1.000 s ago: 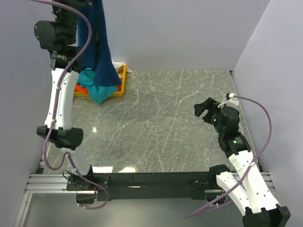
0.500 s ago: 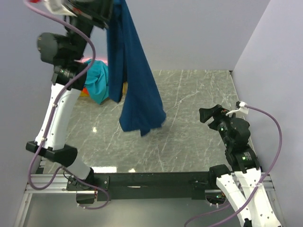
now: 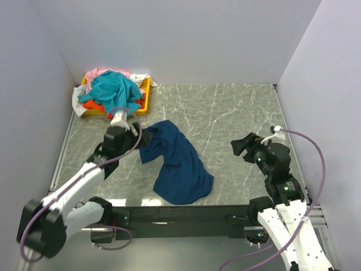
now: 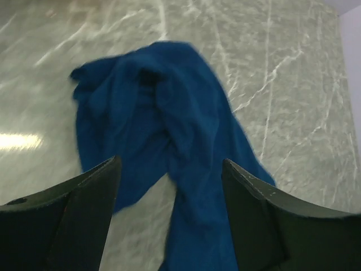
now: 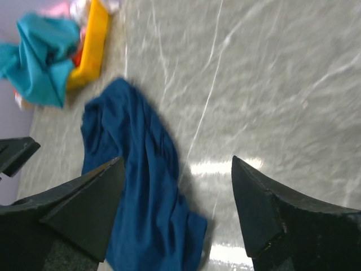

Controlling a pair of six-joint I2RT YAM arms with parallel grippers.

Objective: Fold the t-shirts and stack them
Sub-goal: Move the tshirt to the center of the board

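Note:
A large navy blue t-shirt [image 3: 177,164] lies crumpled in a long diagonal heap on the marble table. My left gripper [image 3: 140,135] hovers low at its upper-left end, open and holding nothing. In the left wrist view the navy t-shirt [image 4: 169,113] spreads out below the open left gripper [image 4: 170,164]. My right gripper [image 3: 241,148] stands open to the right of the shirt, apart from it. The right wrist view shows the navy t-shirt [image 5: 135,186] ahead and left of the right gripper [image 5: 177,161]. A teal t-shirt [image 3: 113,90] tops the pile at the back left, over orange [image 3: 93,106], pink [image 3: 97,73] and white [image 3: 77,101] ones.
The pile of shirts sits in a shallow yellow tray [image 3: 148,90] in the back left corner, also seen in the right wrist view [image 5: 93,45]. Grey walls close in the table on the left, back and right. A black rail runs along the near edge.
My left arm swung down from high at the back left, carrying the navy t-shirt over the table, then opened. The shirt now lies on the table. The right arm barely shifted.

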